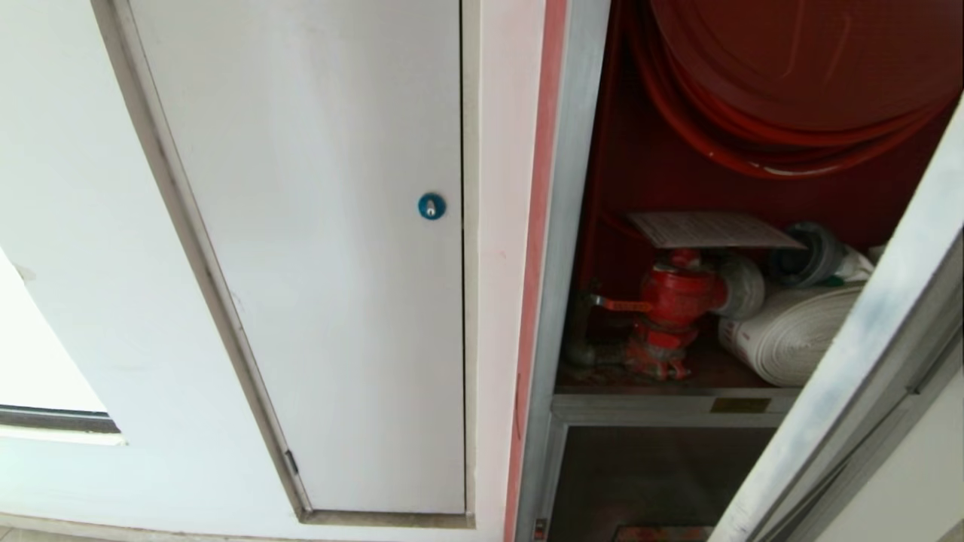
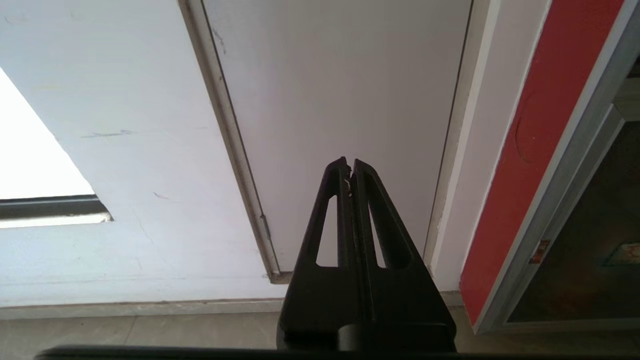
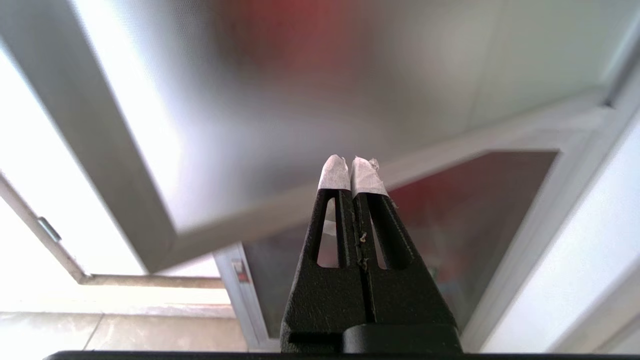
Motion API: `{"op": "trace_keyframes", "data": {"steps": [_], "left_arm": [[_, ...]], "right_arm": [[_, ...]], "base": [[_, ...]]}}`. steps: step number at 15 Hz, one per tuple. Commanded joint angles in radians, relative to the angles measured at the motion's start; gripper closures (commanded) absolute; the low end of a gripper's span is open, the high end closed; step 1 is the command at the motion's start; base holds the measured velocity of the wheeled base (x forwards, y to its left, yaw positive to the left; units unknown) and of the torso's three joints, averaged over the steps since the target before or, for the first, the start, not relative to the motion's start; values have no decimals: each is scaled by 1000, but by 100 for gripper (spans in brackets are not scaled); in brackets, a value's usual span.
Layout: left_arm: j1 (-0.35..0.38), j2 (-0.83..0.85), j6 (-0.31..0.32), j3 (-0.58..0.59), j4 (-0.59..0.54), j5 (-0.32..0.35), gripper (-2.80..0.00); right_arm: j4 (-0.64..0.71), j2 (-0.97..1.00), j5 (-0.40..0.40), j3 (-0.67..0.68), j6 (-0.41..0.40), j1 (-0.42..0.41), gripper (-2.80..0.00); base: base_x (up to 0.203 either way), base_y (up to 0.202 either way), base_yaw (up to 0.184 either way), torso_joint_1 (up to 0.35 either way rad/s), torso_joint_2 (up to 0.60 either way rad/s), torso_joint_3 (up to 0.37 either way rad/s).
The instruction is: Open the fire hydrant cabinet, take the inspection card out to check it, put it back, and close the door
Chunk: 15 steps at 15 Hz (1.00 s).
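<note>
The fire hydrant cabinet [image 1: 561, 226] stands open on the right of the head view. Inside it are a red hose reel [image 1: 798, 75], a red valve [image 1: 674, 297] and a white rolled hose [image 1: 791, 331]. The inspection card [image 1: 712, 229] lies flat on top of the valve. The door [image 1: 866, 361] is swung out, its silver frame crossing the right foreground. No arm shows in the head view. My left gripper [image 2: 350, 162] is shut and empty, facing the white panel door. My right gripper [image 3: 351, 162], white tape on its tips, is shut and empty just below the door [image 3: 300, 100].
A white panel door [image 1: 316, 263] with a blue round lock [image 1: 431, 205] fills the wall left of the cabinet. Below the cabinet shelf is a smaller dark glass panel [image 1: 648, 482]. A bright window opening [image 1: 38, 361] is at far left. Floor [image 2: 150, 330] runs along the wall's foot.
</note>
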<state>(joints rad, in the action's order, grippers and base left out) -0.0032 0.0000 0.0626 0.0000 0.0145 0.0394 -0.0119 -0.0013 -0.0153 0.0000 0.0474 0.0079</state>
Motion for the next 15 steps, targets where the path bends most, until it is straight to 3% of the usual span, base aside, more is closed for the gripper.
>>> {"op": "trace_keyframes", "data": {"steps": [1,15], "left_arm": [[0,2,1,11,1,1,0],[0,2,0,11,2,1,0]], "right_arm": [[0,1,0,3,0,1,0],[0,1,0,3,0,1,0]], "base": [[-194,0,2,2,-1,2],[-196,0,1,0,3,3]]}}
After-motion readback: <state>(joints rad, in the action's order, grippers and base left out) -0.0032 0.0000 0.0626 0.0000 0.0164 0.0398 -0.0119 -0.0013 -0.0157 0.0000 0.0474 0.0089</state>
